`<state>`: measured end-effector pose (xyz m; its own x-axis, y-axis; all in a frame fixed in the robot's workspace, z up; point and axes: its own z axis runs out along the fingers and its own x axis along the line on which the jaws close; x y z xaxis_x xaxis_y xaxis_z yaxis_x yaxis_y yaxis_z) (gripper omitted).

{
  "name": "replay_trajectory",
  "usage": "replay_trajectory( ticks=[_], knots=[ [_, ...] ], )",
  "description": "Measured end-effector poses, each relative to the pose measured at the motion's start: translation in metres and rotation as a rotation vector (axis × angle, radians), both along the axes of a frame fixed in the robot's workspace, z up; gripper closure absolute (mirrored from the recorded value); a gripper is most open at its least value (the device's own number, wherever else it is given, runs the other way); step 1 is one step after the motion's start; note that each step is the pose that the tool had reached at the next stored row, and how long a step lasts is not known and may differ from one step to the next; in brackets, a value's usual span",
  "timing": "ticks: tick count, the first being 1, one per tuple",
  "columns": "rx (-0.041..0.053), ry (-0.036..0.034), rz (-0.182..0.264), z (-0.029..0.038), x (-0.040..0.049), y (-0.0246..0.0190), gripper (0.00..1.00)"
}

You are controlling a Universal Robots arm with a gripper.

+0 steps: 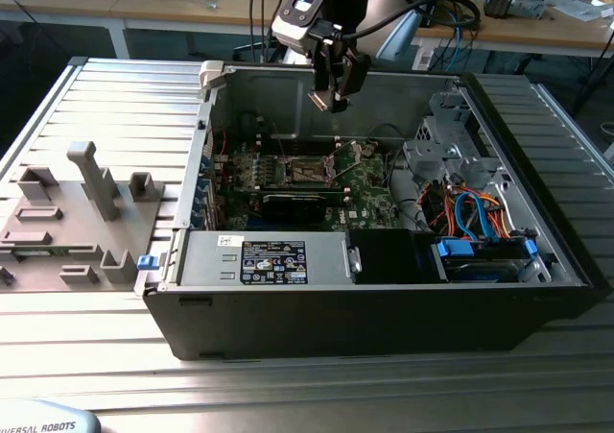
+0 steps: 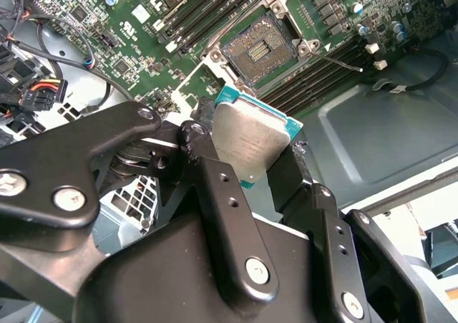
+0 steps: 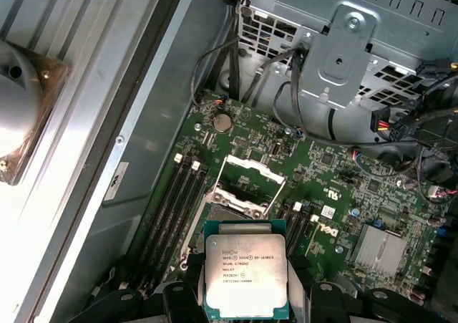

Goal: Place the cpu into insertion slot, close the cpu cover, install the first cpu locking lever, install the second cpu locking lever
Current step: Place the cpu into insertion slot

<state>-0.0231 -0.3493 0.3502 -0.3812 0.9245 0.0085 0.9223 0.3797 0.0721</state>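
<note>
You've got the cpu [image 3: 245, 276] in the gripper [image 2: 247, 142] right now: the black fingers [image 2: 207, 158] pinch it on two opposite edges. It's a flat square chip with a silver-grey metal top carrying small dark print, and a thin teal-green rim runs round the plate. It hangs above the socket [image 2: 256, 47], apart from it, with the metal face turned away from the socket. The socket sits bare, its dark contact field showing. In the first wrist view the cover [image 3: 247, 172], a silvery frame, stands tilted up at the socket's far edge. A thin lever [image 2: 340, 64] lies swung out just beside the socket. In the exterior view the gripper hovers over the open case [image 1: 384, 308], above the socket.
</note>
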Motion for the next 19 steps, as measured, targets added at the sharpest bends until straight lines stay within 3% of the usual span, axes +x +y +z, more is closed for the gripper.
replay_trajectory(
  ticks=[19],
  knots=[
    [0.0,0.0,-0.011,0.0,0.0,0.0,0.46]
  ],
)
